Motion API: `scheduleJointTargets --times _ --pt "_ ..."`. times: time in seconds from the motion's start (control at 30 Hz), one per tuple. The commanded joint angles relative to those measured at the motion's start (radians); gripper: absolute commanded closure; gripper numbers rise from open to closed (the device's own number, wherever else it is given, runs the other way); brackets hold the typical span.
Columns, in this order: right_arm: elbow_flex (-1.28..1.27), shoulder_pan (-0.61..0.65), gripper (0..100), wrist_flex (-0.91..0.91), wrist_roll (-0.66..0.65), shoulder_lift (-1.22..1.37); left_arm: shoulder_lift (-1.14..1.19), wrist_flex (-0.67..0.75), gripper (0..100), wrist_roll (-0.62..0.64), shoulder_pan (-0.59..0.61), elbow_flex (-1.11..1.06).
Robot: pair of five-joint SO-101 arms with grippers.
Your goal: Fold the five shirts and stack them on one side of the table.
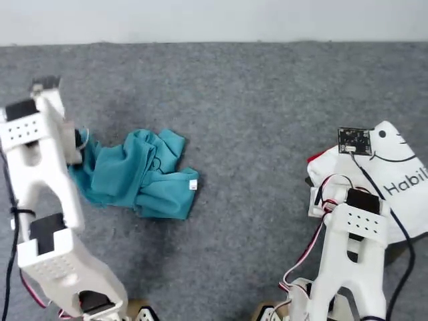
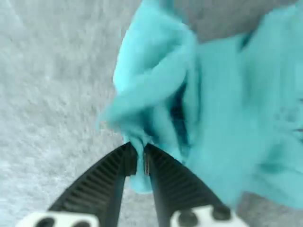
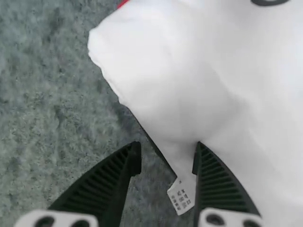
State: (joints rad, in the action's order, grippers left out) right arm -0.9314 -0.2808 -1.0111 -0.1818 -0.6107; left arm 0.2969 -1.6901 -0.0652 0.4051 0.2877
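Note:
A crumpled teal shirt (image 1: 140, 172) lies on the grey felt at the left of the table. My left gripper (image 2: 140, 158) is shut on a pinch of the teal shirt (image 2: 199, 104) at its left edge; in the high view that gripper (image 1: 79, 148) sits under the white left arm. A folded white shirt (image 1: 394, 180) with dark print rests at the right edge, a red layer showing beneath it. My right gripper (image 3: 165, 163) stands open over the corner of the white shirt (image 3: 189, 80), its label tag between the fingers.
Grey felt (image 1: 254, 114) covers the table, with free room in the middle and along the far side. The right arm's cables (image 1: 321, 200) hang beside the white stack. The wall edge (image 1: 214, 41) bounds the table at the back.

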Motion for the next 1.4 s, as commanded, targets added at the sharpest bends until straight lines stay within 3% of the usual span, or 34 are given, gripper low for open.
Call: scheduleJointTargets --times 0.0,0.17,0.43,0.67,0.9,1.07,1.37 --pt "0.012 0.01 81.2 0.019 -0.002 0.002 -0.009 -0.066 99 0.021 -0.061 0.254" --pt "0.012 0.01 81.2 0.018 -0.002 0.002 -0.097 -0.066 99 0.021 -0.167 0.358" --pt "0.012 0.018 81.2 0.018 -0.008 0.002 -0.322 -0.061 99 0.006 -0.462 0.387" --pt "0.012 0.134 81.2 0.01 -0.011 0.002 -0.516 -0.049 99 -0.132 -0.718 0.384" --pt "0.008 0.228 81.2 0.008 -0.011 0.002 -0.586 -0.021 99 -0.143 -0.684 0.446" --pt "0.009 0.282 81.2 0.004 -0.043 -0.007 -0.597 0.009 99 -0.137 -0.574 0.536" --pt "0.054 0.226 81.2 -0.031 -0.081 -0.005 -0.603 -0.021 99 -0.135 -0.413 0.536"
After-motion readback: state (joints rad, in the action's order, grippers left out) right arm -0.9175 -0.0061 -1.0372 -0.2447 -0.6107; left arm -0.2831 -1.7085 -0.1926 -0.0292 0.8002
